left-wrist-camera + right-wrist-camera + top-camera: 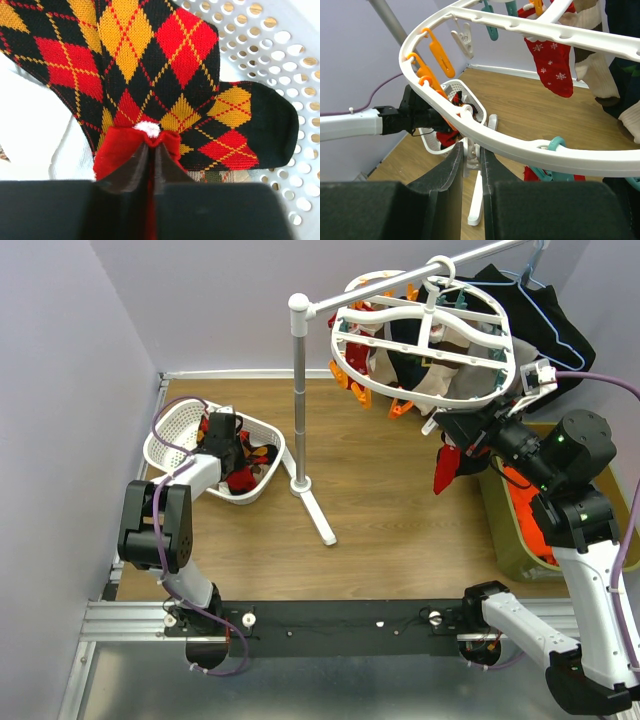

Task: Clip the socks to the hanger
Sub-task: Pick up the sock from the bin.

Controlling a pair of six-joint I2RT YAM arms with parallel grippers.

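Observation:
My left gripper (222, 445) is down in the white lattice basket (175, 420), shut on a red sock (117, 147) with a white tuft, pinched at its fold between the fingertips (151, 145). Black, red and yellow argyle socks (150, 60) lie under it. The white oval hanger (420, 330) hangs from a rail at the back right, with socks clipped on it, one a red snowflake sock (552, 65). At the hanger's near rim (520, 147), my right gripper (471, 150) is shut on a white clip (471, 159). Another red sock (447, 468) dangles just below.
A grey stand pole (299, 390) with splayed feet rises between the basket and the hanger. An olive bin with orange cloth (515, 530) sits under the right arm. A black garment on a blue wire hanger (545, 310) hangs behind. Orange clips (441, 57) and teal clips (555, 145) dangle from the rim.

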